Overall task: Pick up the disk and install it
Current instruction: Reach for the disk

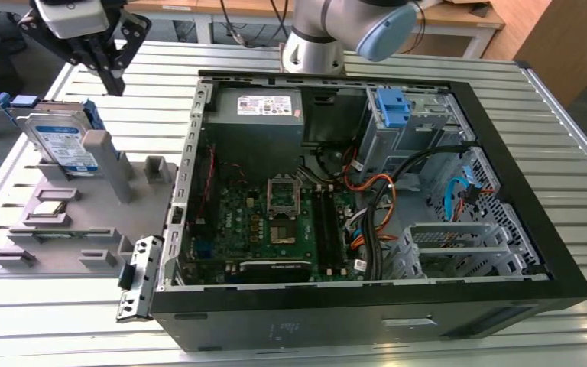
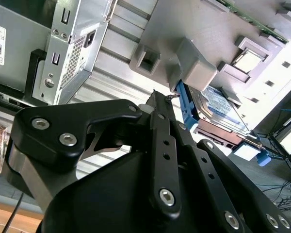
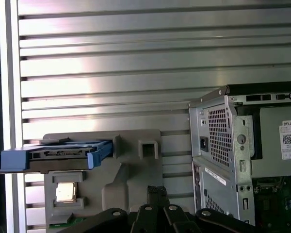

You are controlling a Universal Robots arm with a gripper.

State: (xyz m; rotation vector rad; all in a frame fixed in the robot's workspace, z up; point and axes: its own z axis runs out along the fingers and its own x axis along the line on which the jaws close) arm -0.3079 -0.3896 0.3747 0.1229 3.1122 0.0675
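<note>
Nothing is done yet: the disk [image 1: 61, 141] stands in its holder [image 1: 112, 168] at upper left, not in the case [image 1: 564, 264]. Above it hangs the gripper [image 1: 115, 86], narrow and empty.

One disk [image 1: 59, 141], one grey holder [image 1: 120, 174] and one gripper [image 1: 115, 86] at the exterior view's left, one open computer case [image 1: 375, 306], one blue bracket [image 1: 390, 107] inside

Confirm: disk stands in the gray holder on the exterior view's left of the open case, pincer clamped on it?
Not clamped: in the exterior view the pincer hangs clear of the disk, holding nothing. The rest holds: it stands in the gray holder, on that view's left of the open case.
</note>
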